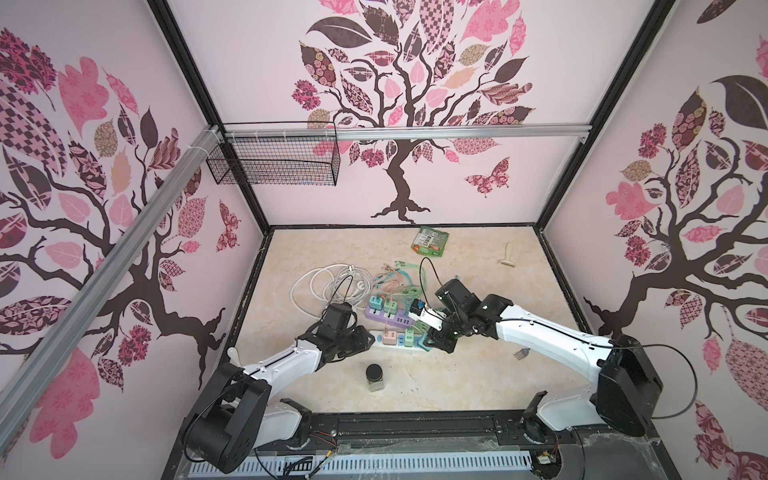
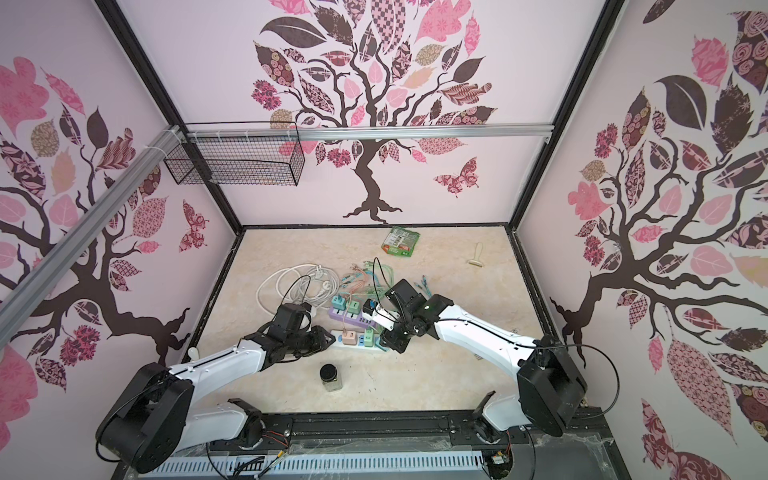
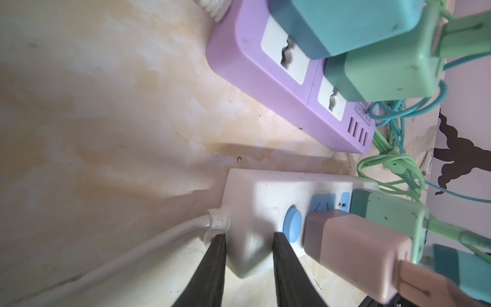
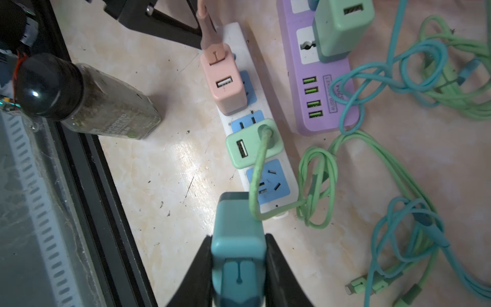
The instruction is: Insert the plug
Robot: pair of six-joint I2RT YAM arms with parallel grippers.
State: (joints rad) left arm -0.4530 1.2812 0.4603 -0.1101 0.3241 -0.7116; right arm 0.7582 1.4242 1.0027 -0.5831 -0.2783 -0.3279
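Teal plug: seen in both top views just right of centre, below the middle of the frame, at the right-hand end of the white power strip.

- Right end effector is clamped on the plug, one black finger flat against each side. Grip looks square.
- The plug's front end sits just beside the free blue socket at that end of the strip. It is not in the socket. Whether it touches the strip I cannot tell.
- A pink charger and a green charger are both seated in the same strip. The green charger's cable droops across the free socket.
- Left end effector is at the strip's other end, where the white cord comes out. The gap is narrow, with the corner of the strip between the two fingers. Whether they actually pinch it I cannot tell.
- A purple power strip lies just beyond the white one, at an angle to it and apart from it, and carries chargers of its own.
- Loose green and blue cables are tangled on the table to the right of both strips.
- A jar with a black lid stands below the white strip in the frame, nearer the robot's base.
- A coil of white cord lies left of centre, and a green packet lies near the back wall.
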